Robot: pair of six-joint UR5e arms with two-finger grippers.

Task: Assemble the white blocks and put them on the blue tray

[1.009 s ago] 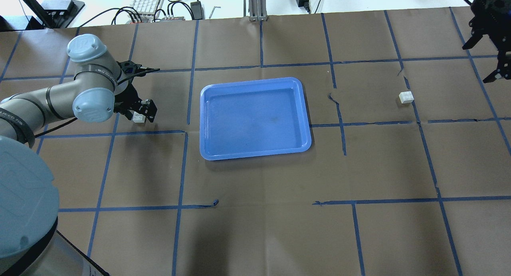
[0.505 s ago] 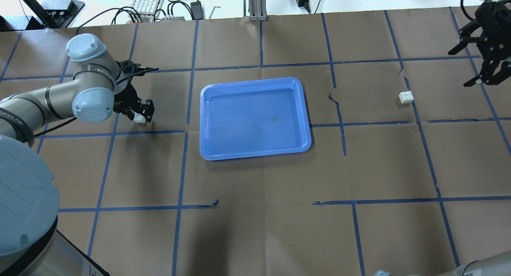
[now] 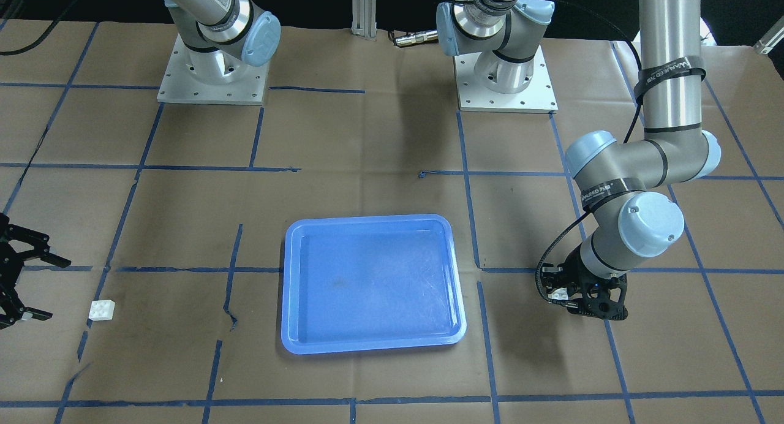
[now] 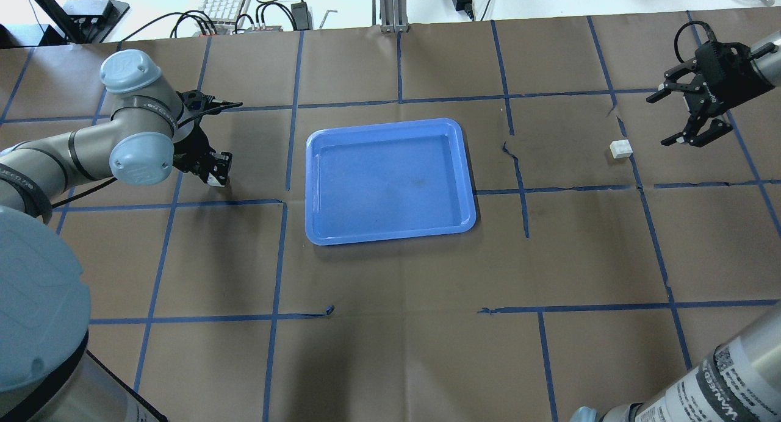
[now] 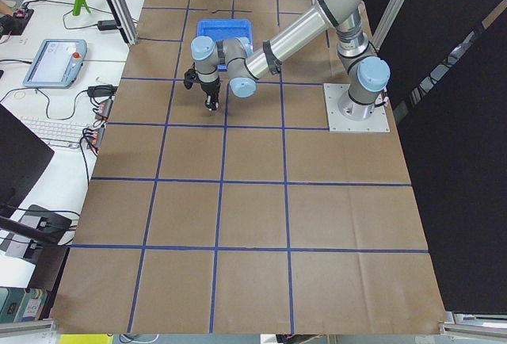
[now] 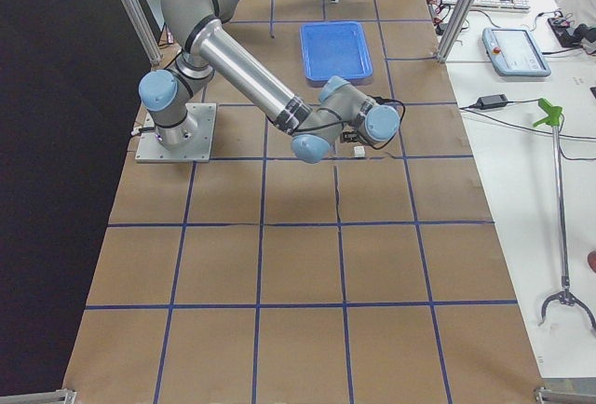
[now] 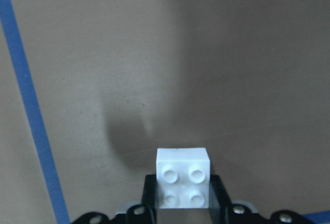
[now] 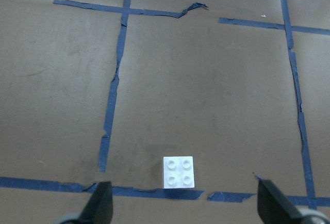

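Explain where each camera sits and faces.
Front: across the table, facing the bases; tray.
Overhead: behind the robot, looking down; left gripper, right gripper.
Left side: table's end; left arm near.
Right side: opposite end; right arm near.
Left wrist: down onto held block, fingers.
Right wrist: down onto free block, fingertips.
Front and overhead share tray.

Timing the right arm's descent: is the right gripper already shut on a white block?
No, the right gripper is open, and the nearby white block lies on the table apart from it.

loose block sits well clear of blue tray.
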